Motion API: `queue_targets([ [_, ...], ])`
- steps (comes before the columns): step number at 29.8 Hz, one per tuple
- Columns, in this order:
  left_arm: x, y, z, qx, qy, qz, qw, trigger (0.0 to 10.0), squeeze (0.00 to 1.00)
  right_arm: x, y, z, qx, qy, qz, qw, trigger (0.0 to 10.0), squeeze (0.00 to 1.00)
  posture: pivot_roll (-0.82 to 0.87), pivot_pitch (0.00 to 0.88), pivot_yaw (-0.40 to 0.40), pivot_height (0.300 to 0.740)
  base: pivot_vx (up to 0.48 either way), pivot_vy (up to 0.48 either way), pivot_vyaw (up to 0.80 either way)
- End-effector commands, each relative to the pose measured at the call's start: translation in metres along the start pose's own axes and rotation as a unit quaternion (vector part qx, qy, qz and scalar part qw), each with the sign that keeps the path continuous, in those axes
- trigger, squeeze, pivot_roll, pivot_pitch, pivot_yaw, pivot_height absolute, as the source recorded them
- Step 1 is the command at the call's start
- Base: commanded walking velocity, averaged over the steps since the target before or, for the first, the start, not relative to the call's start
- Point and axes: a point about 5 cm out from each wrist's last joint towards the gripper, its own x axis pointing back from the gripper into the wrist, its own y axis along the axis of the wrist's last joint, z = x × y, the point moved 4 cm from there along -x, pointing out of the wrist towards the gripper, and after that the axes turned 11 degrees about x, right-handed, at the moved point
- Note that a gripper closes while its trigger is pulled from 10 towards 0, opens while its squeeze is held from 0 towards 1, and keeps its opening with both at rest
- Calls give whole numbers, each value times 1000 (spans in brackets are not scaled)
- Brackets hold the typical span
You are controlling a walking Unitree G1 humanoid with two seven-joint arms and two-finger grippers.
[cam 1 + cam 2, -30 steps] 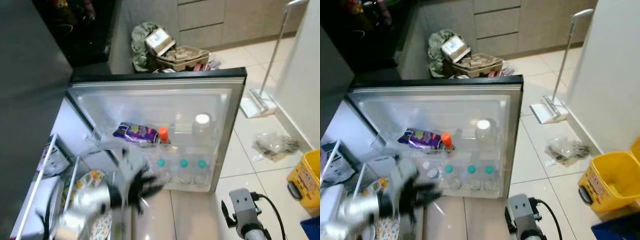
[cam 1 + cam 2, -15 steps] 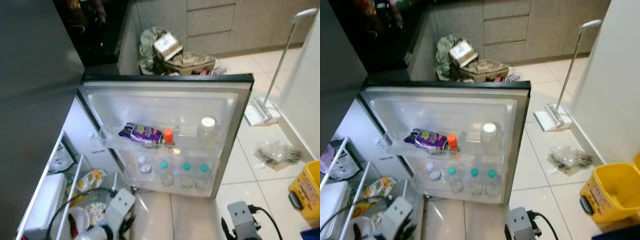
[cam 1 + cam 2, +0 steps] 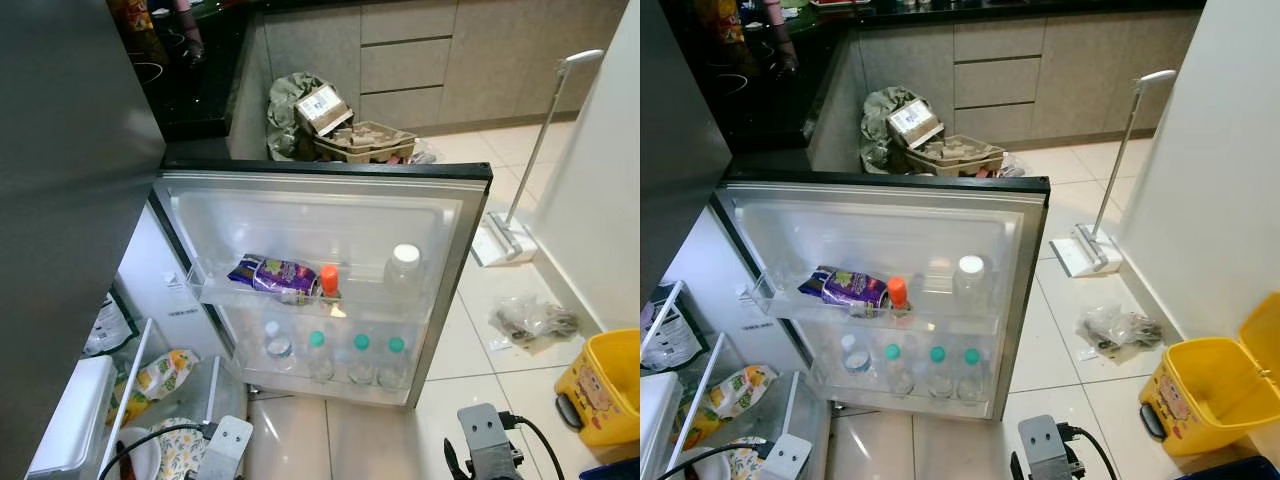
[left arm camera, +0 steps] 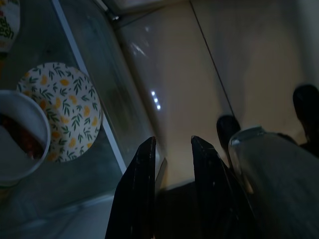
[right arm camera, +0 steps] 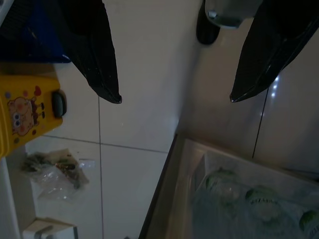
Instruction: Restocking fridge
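Lowered now, the left gripper (image 4: 169, 154) has dropped from in front of the fridge door (image 3: 320, 215) to hang low beside the drawers, its black fingers (image 4: 137, 184) nearly together over the floor and a leaf-patterned plate (image 4: 65, 112). The right gripper (image 5: 174, 97) hangs with fingers wide apart above the tiles. Door shelves hold a purple packet (image 3: 268, 272), an orange-capped bottle (image 3: 329, 280) and green-capped bottles (image 3: 355, 355). A yellow bin (image 3: 600, 385) shows a cartoon sticker; no writing is legible.
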Motion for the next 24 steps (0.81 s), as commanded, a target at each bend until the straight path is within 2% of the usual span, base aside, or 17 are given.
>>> queue_targets([
  [1,0,-6,-2,5,1,4,1000,10000,0,2,-5,3,-4,5,9,1000,10000,0,-151,72,27,740,0,0,0],
  [4,-2,2,-6,0,-5,-15,1000,10000,0,1,-4,6,-17,9,9,1000,10000,0,-134,65,31,740,0,0,0],
  [9,-5,7,-10,-28,-5,-28,999,10000,0,0,-1,12,-13,15,9,1000,10000,0,-133,58,36,740,0,0,0],
  [18,-7,11,-12,-36,-4,-37,999,10000,0,1,-1,15,-6,20,11,1000,10000,0,-134,49,38,740,0,0,0],
  [24,-8,11,-8,-44,10,-36,998,10000,0,2,-4,16,-3,20,14,1000,10000,0,-138,52,42,740,0,-423,0],
])
